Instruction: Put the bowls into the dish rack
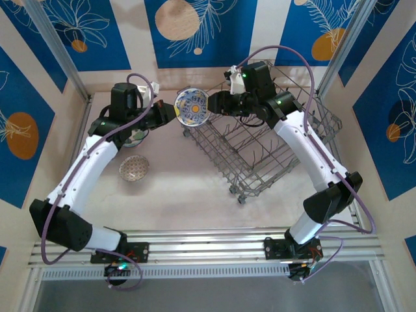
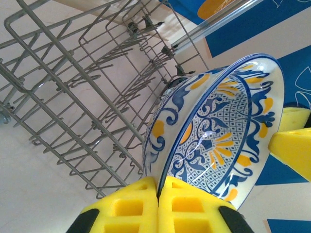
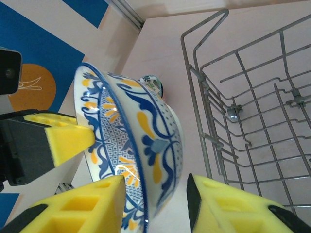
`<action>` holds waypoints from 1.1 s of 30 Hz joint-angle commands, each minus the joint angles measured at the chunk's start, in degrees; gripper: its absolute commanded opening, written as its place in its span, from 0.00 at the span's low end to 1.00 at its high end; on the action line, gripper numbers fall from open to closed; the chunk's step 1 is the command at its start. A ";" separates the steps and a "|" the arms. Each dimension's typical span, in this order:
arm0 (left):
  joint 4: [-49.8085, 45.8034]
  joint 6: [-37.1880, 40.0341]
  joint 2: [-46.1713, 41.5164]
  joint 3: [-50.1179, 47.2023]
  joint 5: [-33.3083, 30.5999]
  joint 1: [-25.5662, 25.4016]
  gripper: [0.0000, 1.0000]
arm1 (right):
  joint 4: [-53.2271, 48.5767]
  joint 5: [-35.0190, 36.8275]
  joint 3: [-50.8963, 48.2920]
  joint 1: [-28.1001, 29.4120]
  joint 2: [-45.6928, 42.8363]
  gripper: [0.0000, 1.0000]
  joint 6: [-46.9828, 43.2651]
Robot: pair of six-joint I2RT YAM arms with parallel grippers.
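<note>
Three bowls in the top view, one dish rack (image 1: 257, 146), two pincers. The blue, white and yellow bowl (image 1: 192, 106) is held up roughly level at 12 o'clock over the table, just off the rack's 10 o'clock corner and outside it. The left gripper (image 1: 173, 111) comes at it from 9 o'clock. In the left wrist view its yellow fingers (image 2: 141, 206) are pinched tight on the rim.

The right gripper (image 1: 214, 104) meets the bowl from 3 o'clock. Its fingers (image 3: 97, 204) stand partly apart astride the bowl's wall, and a sliver of table shows between the bowl and one finger, so no firm clamp can be seen.

A second bowl (image 1: 134, 168) lies on the table at 9 o'clock of the rack, well apart from it. A third bowl (image 1: 138, 136) is half hidden under the left arm, its pattern hard to make out. The rack's tines carry nothing, and its far corner is hidden by the right arm.
</note>
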 commanded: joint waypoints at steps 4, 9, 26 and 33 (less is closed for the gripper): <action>3.84 0.82 -0.09 3.15 -0.13 -1.40 0.00 | 1.41 -0.63 -1.07 -0.44 -0.46 0.26 1.09; 3.62 0.97 -0.19 3.23 -0.24 -1.54 0.00 | 0.52 -0.48 -0.60 -0.44 0.28 0.22 0.60; 2.10 1.55 -0.26 3.66 -1.27 -3.15 0.00 | -4.17 1.46 0.59 -0.36 1.78 0.22 -1.54; 1.42 1.76 -0.35 3.74 -1.75 -4.21 0.00 | -4.29 2.74 0.07 -0.36 1.04 0.08 -1.75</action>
